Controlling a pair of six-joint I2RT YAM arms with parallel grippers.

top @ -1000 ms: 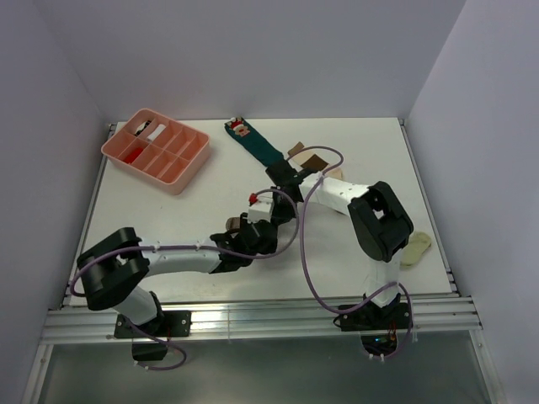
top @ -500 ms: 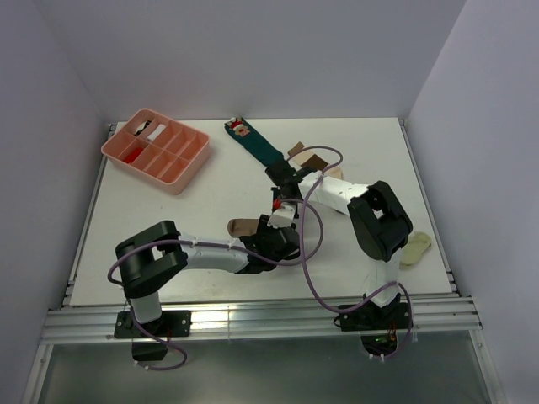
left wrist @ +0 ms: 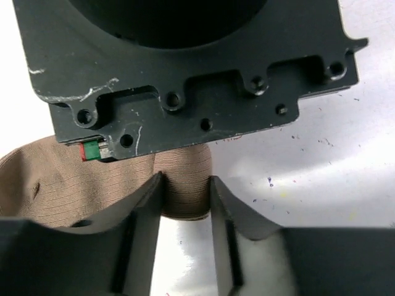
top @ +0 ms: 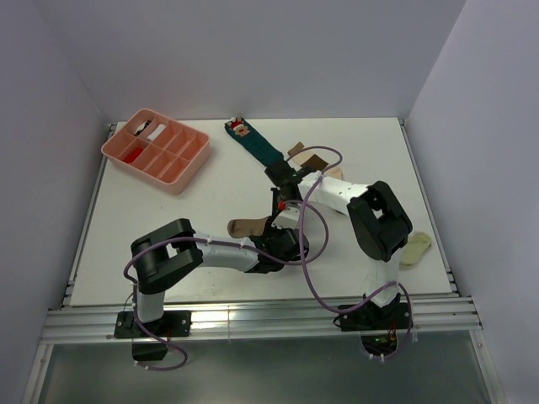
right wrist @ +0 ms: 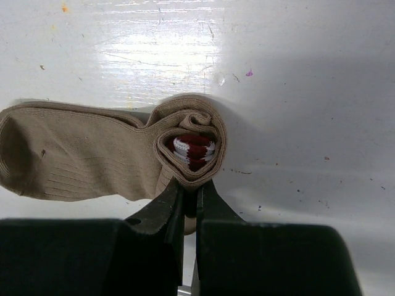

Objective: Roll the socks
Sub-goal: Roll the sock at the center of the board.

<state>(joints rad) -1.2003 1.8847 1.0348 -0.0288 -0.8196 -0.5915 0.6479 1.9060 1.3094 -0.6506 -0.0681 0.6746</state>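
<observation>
**Second pincer closes in on the half-rolled tan sock**

The tan sock (top: 244, 226) lies mid-desk (top: 202, 189), its right end wound into a tight coil with a red-and-white patch at the core, and the right pincer (right wrist: 189, 185) is clamped on that coil. A second ago the left pincer (left wrist: 184, 180) sat further left; it has since swung right, and its jaws have narrowed until they flank the coil, though I cannot tell whether they grip yet. It looks to me like a handover so the rolling can go on, as most of the sock is still flat. The banded sock (top: 316, 160) waits beyond the right arm, near the teal sock (top: 257, 145). No brand or lettering is readable anywhere, only the teal sock's red-and-white figure.
</observation>
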